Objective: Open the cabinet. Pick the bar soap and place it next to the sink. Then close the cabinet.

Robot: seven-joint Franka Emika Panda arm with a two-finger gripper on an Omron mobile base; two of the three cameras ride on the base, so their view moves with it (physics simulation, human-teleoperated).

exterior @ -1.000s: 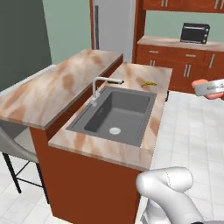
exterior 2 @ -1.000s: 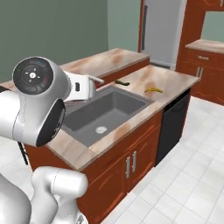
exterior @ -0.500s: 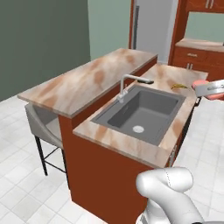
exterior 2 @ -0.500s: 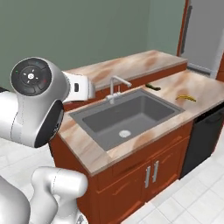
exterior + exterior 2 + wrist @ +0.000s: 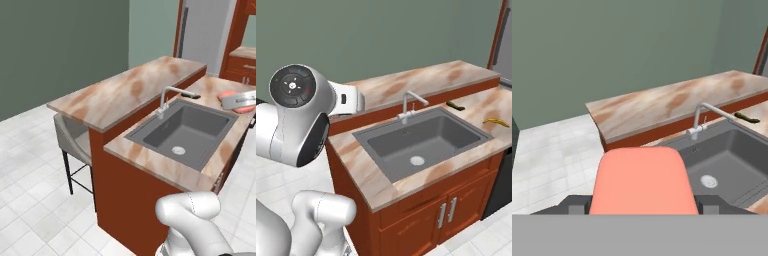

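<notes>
The flat, rounded salmon-pink bar soap (image 5: 643, 181) is gripped between the dark fingers of the tool (image 5: 643, 202), held in the air short of the marbled stone worktop (image 5: 150, 155) with the matte grey rectangular sink (image 5: 186, 131).

You see a dark grey sink (image 5: 421, 142) set into a marbled counter (image 5: 368, 175), with a silver faucet (image 5: 408, 105) behind the basin and a raised bar top (image 5: 125, 90) behind that. A banana (image 5: 496, 121) lies on the counter to the right of the sink, and a small dark object (image 5: 456, 106) lies near it. A grey stool (image 5: 72, 142) stands under the bar top on the white tiled floor (image 5: 30, 200).
</notes>
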